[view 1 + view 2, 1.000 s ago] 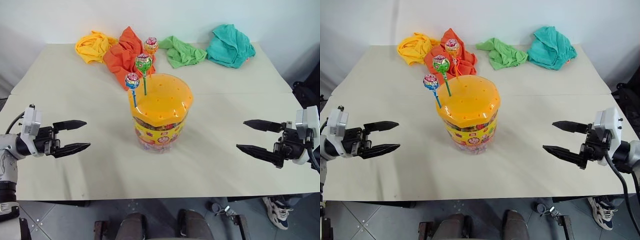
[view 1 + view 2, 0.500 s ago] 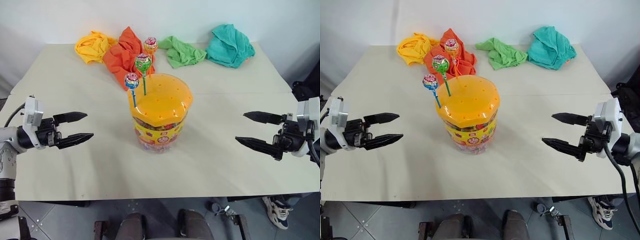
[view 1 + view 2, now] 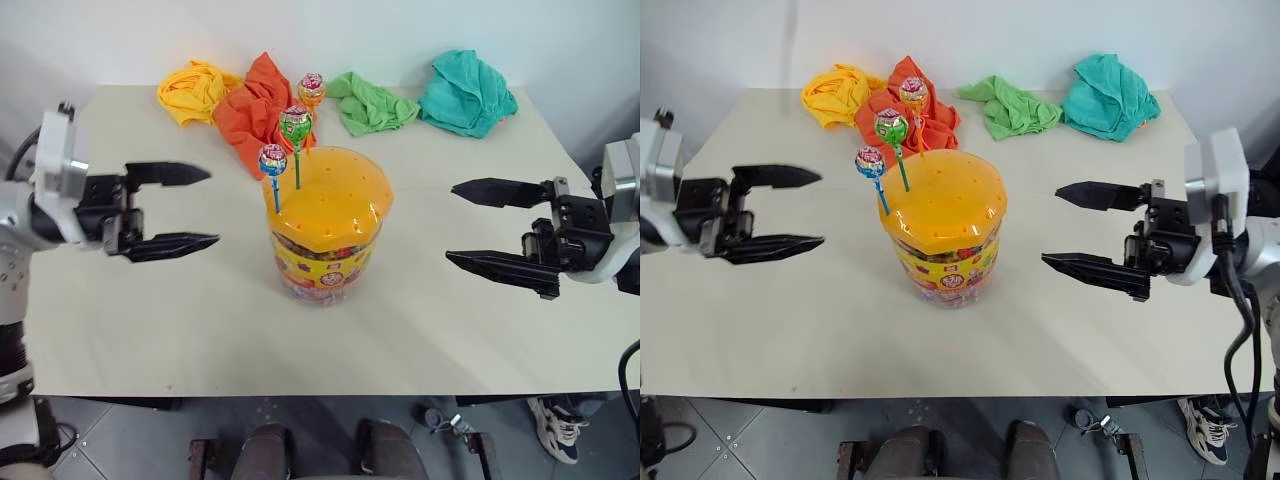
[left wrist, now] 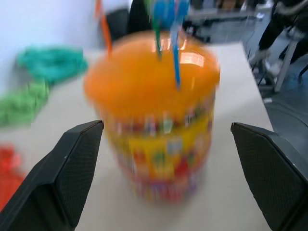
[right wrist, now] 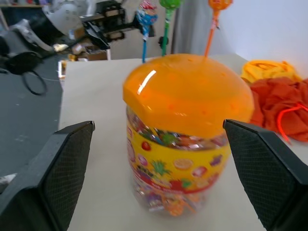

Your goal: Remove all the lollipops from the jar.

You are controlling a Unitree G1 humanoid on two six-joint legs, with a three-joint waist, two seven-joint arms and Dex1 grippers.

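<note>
In the head views, the jar (image 3: 325, 235) stands at the centre of the desk (image 3: 200, 330), with three lollipops (image 3: 295, 125) upright in its orange lid. The left hand (image 3: 185, 208) at mid left and the right hand (image 3: 478, 224) at mid right both gape wide, holding nothing, well apart from the jar. Four crumpled cloths (image 3: 375, 102) lie along the top.

In the left wrist view, the jar sits blurred between the spread fingers (image 4: 72, 168).

In the right wrist view, it sits central between the spread fingers (image 5: 62, 168).
</note>
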